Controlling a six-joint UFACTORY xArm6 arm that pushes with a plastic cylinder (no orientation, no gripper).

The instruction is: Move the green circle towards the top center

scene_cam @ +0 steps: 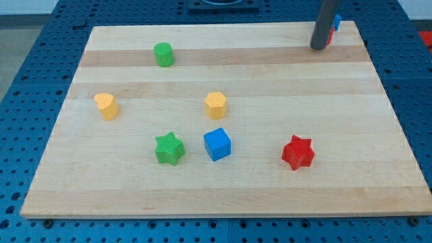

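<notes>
My tip point(318, 47) rests on the wooden tabletop point(223, 189) near the view's top right corner, the dark rod rising straight out of the top of the view; the arm ends in this bare rod and carries no hand, so there is nothing spread or pressed together to report. Just beside the rod, partly hidden behind it, slivers of a red block point(329, 38) and a blue block point(336, 23) show, their shapes impossible to make out. The green circle point(163, 54) stands well apart from the tip, toward the view's upper left, on its own. Below it to the left sits a yellow heart-like block point(106, 105), and near the middle of the tabletop a yellow hexagon-like block point(215, 104). Along the lower half, from the view's left to right, lie a green star point(169, 148), a blue cube point(217, 144) just beside it, and a red star point(298, 152) farther right.
</notes>
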